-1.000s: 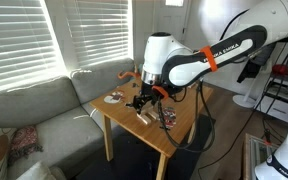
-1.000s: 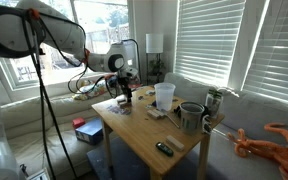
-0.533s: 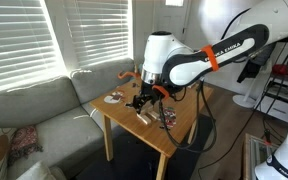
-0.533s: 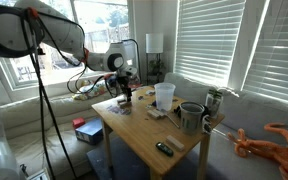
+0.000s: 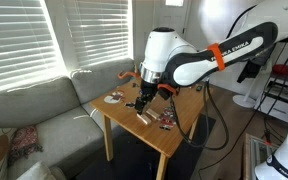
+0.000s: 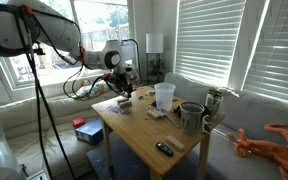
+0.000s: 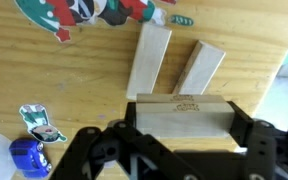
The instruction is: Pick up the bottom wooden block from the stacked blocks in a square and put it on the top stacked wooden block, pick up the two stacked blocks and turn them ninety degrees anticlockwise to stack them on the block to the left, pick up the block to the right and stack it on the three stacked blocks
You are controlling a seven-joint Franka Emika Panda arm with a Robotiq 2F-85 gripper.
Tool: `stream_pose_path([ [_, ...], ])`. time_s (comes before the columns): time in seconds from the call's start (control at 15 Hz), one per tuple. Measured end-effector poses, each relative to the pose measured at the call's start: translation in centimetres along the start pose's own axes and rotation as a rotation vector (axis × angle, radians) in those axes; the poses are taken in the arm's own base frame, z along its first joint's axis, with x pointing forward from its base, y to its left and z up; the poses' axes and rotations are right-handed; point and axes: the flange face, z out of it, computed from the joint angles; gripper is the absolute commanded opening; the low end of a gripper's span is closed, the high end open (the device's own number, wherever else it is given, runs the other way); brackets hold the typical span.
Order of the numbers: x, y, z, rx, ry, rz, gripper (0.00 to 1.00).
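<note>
In the wrist view my gripper [image 7: 181, 120] is shut on pale tan wooden blocks [image 7: 181, 112], held crosswise between the black fingers [image 7: 246, 128]. A seam and two stamped marks suggest two blocks stacked together. Below them on the wooden table [image 7: 44, 80] lie two more pale blocks, one on the left [image 7: 149, 58] and one on the right [image 7: 199, 68], side by side and slightly splayed. In both exterior views the gripper [image 5: 142, 97] [image 6: 125, 90] hangs a little above the table's corner area; the held blocks are too small to make out there with certainty.
A red-and-green cartoon cutout [image 7: 84, 10] lies beyond the blocks, and a small blue object sits to the left. Farther along the table stand a clear cup [image 6: 164, 95], a dark mug [image 6: 191, 117] and a black object [image 6: 164, 148]. A sofa [image 5: 34, 110] borders the table.
The arm has risen slightly above the table, with the gripper still shut on the blocks.
</note>
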Motion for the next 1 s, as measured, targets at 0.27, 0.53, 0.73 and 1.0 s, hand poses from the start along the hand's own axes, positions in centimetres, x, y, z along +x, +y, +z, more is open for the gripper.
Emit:
stream_pose_path([
  [0.27,-0.3,-1.1,-0.3,-0.001,0.005,-0.207,0.60],
  [0.53,-0.8,-2.1,-0.1,0.003,0.001,-0.425,0.60],
  [0.73,-0.6,-2.1,-0.2,0.004,0.030,-0.484,0.85],
  [1.0,-0.2,-1.5,-0.3,0.005,0.055,-0.452,0.60],
])
